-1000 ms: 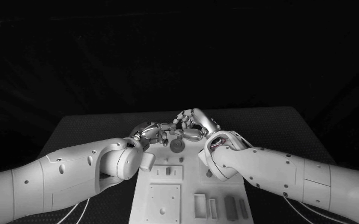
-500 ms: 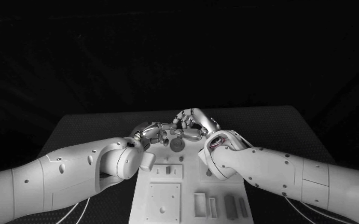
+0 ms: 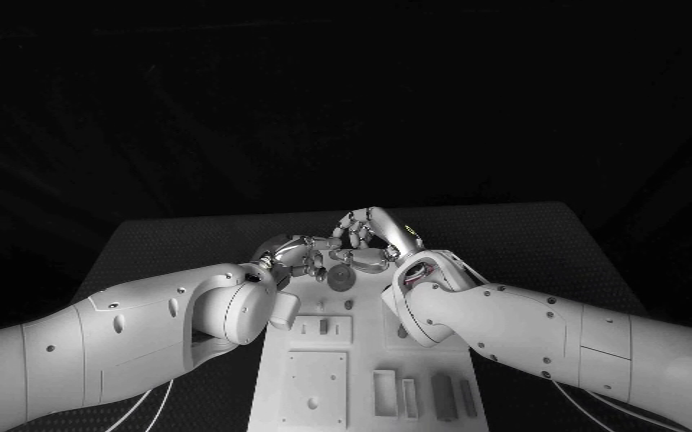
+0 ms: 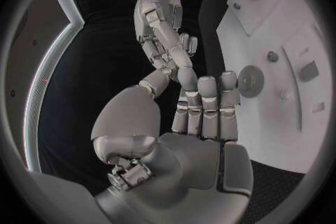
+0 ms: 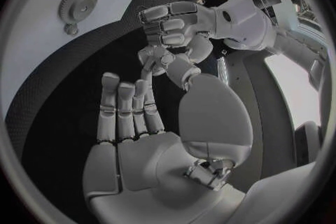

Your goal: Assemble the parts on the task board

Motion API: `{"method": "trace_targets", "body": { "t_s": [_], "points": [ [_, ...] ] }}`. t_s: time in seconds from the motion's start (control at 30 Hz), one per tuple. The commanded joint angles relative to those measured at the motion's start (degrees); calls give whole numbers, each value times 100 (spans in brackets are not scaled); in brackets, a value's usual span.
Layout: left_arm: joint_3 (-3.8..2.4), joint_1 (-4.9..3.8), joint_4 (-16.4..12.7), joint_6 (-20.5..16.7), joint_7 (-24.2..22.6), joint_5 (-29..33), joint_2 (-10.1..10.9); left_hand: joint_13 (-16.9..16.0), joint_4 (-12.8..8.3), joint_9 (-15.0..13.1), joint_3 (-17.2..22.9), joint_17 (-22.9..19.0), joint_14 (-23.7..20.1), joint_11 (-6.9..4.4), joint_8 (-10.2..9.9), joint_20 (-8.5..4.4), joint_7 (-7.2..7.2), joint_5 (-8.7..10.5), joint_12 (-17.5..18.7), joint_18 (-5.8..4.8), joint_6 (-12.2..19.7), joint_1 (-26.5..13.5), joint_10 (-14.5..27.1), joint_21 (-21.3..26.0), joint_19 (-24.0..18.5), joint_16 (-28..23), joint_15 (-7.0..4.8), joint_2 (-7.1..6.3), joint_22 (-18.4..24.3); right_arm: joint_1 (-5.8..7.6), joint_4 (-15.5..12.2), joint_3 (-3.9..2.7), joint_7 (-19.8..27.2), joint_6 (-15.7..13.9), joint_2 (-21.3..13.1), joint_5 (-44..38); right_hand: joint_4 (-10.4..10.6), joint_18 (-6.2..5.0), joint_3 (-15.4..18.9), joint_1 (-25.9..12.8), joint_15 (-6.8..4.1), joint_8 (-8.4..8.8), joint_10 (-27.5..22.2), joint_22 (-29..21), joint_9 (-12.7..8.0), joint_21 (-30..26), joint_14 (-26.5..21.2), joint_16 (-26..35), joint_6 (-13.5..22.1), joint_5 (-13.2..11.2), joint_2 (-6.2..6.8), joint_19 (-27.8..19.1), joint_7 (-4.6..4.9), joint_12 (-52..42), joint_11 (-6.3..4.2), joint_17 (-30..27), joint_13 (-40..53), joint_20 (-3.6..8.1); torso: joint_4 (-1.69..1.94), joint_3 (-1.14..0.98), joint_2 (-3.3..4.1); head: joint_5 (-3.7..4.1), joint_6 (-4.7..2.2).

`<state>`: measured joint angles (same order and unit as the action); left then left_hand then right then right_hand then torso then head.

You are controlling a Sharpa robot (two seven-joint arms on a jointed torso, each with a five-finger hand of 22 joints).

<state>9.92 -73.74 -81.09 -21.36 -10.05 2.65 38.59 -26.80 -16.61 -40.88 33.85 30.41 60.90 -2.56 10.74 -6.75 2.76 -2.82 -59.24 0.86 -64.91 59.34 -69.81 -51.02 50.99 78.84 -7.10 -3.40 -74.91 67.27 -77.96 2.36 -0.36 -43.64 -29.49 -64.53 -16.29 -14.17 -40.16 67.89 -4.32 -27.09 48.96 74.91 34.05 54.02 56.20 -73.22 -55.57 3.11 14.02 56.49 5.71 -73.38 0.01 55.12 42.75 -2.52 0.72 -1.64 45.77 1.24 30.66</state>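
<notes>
The white task board (image 3: 296, 352) runs down the middle of the black table. A round gear (image 3: 340, 277) lies flat on its far half, also seen as the gear (image 4: 250, 79) and the gear (image 5: 77, 7). My left hand (image 3: 293, 252) and right hand (image 3: 372, 235) meet fingertip to fingertip just above the board's far end, beyond the gear. The left hand (image 5: 175, 25) has its fingers curled in; the right hand (image 4: 164, 39) reaches its thumb and fingertips to the left thumb. Whether a small part sits between the touching tips is hidden.
Near the board's front edge several narrow bar-shaped parts (image 3: 444, 399) stand in a row beside a pale slot (image 3: 385, 392). A small block (image 3: 325, 326) sits mid-board. A small peg (image 4: 272, 56) stands close to the gear. Black table (image 3: 159, 252) lies on both sides.
</notes>
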Motion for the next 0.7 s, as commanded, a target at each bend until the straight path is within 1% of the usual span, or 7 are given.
{"method": "trace_targets", "body": {
  "t_s": [0.03, 0.17, 0.27, 0.33, 0.47, 0.57, 0.7],
  "points": [
    [-9, -8, -32, 171, -19, 3, -10, -7, 9, -2, -33, 5, 110, -128, 14, -706, -31, -24, -26, -66, -215, 3, 96, -25, 50, 35, -239, -1, -123, -10, 13, 6, -2, -8, 3, -139, 4, -83, -144, 19, -37, 36, 32, 120, 28, 25, 17, -21, -28, -31, 25, -26, -2, 4, 5, 4, 25, 28, -4, 2, 0, 1, 8],
    [-9, -8, -30, 185, -11, 3, -9, -5, 13, 4, -34, 3, 108, -127, 11, -707, -30, -24, -31, -67, -210, -4, 100, -28, 50, 37, -240, -3, -122, -11, 12, 7, 45, 18, -6, -98, 35, -83, -363, -14, -26, 84, 42, 115, 60, 44, 19, -14, -31, -21, -4, -33, 7, 39, 15, -6, 60, 16, -2, -2, 1, 2, 8],
    [-9, -8, -28, 190, -6, 3, -9, -4, 15, 8, -34, 2, 108, -127, 9, -708, -29, -24, -35, -67, -206, -9, 102, -30, 51, 39, -240, -1, -121, -11, 11, 7, 86, 31, -15, -44, 118, -83, -594, -99, -7, 164, 62, 115, 67, 61, 29, -8, -46, 50, -27, -31, 21, 76, 29, -16, 103, 0, -1, -2, -1, 5, 10],
    [-9, -8, -28, 193, -5, 3, -5, -2, 19, 13, -36, 0, 106, -126, 6, -709, -28, -24, -38, -69, -201, -17, 105, -32, 52, 40, -240, -2, -120, -12, 12, 7, 129, 62, -19, 15, 173, -83, -707, -210, 2, 245, 79, 117, 71, 90, 33, -9, -69, 313, -66, -35, 28, 113, 34, -20, 155, 0, -2, -1, -2, 6, 14],
    [-9, -8, -24, 196, -1, 3, 3, 3, 25, 22, -38, -5, 101, -123, 2, -710, -25, -24, -44, -71, -191, -35, 114, -35, 52, 41, -239, -3, -118, -12, 11, 7, 184, 86, -28, 71, 241, -83, -796, -321, 3, 324, 100, 115, 76, 118, 34, -9, -108, 695, -162, -47, 29, 159, 33, -24, 213, 5, -3, -1, 1, 8, 17],
    [-9, -8, -23, 204, 2, 4, 4, 8, 32, 34, -41, -11, 96, -118, -9, -712, -19, -24, -49, -74, -169, -56, 123, -38, 52, 42, -236, -9, -115, -12, 14, 7, 192, 100, -31, 72, 267, -83, -833, -355, 3, 348, 111, 113, 75, 124, 34, -7, -126, 789, -231, -51, 28, 175, 32, -27, 232, 5, -2, -2, 2, 7, 18],
    [-9, -8, -23, 225, 3, 4, 7, 21, 54, 60, -57, -24, 85, -104, -30, -714, -4, -23, -62, -81, -123, -118, 145, -42, 49, 43, -225, -38, -111, -12, 17, 7, 192, 130, -39, 72, 274, -83, -853, -370, 2, 358, 121, 113, 76, 130, 37, -10, -143, 799, -273, -52, 23, 182, 29, -26, 245, 7, -1, 1, 0, 14, 29]
  ]
}}
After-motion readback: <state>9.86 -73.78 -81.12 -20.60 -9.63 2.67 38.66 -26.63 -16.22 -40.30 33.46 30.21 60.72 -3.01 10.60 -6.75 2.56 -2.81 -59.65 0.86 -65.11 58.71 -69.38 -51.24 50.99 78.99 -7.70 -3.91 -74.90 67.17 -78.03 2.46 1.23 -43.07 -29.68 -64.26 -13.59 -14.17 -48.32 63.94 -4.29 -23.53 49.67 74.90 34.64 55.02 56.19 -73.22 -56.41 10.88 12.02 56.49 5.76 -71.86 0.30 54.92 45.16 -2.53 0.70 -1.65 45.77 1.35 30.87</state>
